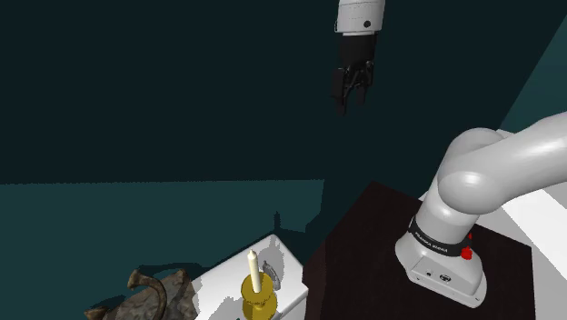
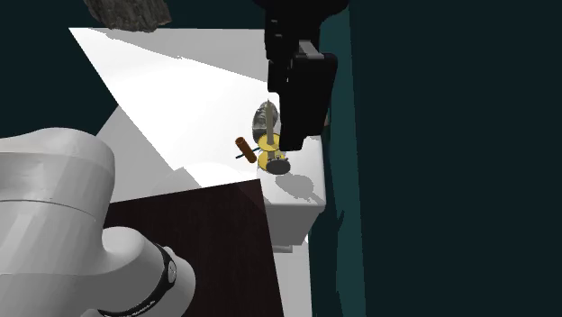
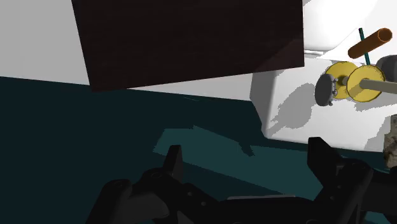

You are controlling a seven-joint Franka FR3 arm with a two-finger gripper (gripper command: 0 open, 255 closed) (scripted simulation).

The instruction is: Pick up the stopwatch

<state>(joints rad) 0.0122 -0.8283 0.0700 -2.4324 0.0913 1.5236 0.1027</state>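
Gripper (image 1: 353,91) top centre of shoulder view, well above table (image 1: 289,262), fingers spread, nothing between them | stopwatch (image 3: 324,90) grey, on white table near its edge, just beside yellow candle holder (image 3: 350,79), bottom of shoulder view left of centre | brown stick (image 3: 370,42) near holder | dark stand (image 1: 363,264) lower right

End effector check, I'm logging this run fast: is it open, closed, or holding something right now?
End effector: open, holding nothing; the stopwatch lies apart from it.
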